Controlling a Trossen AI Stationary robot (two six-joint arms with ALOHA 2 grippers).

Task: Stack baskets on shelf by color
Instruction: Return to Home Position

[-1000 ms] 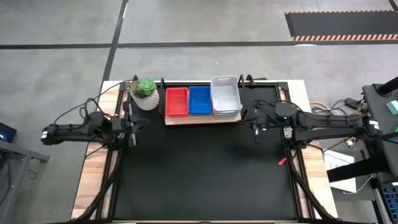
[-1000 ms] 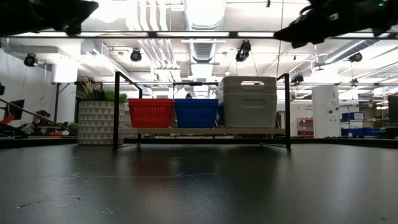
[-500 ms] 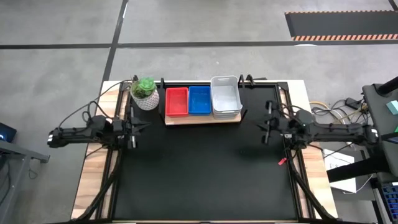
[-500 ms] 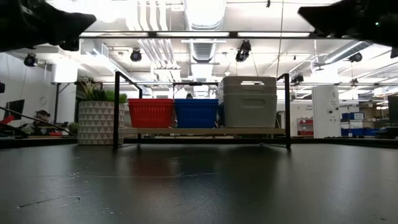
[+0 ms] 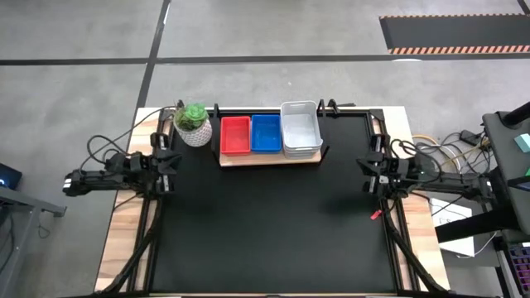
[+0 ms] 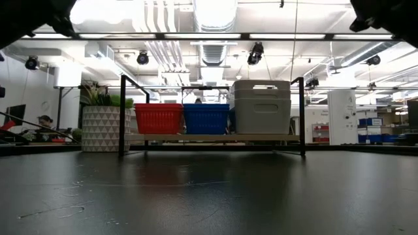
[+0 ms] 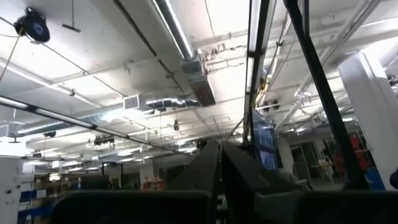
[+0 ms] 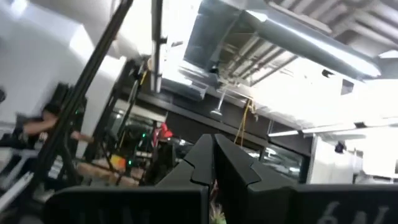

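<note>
- Jaws on both grippers are closed, fingers meeting, with nothing held. The left gripper (image 5: 170, 161) is at the table's 9 o'clock edge and the right gripper (image 5: 365, 168) at its 3 o'clock edge.
- At 12 o'clock the shelf (image 5: 269, 160) carries three piles in a row, side by side: red stack (image 5: 235, 135), blue stack (image 5: 266, 133), white stack (image 5: 301, 128).
- No basket lies loose on the black tabletop (image 5: 273, 232).
- Judgement: sorting appears complete and only parking the arms is left. The count per stack cannot be confirmed.
</note>
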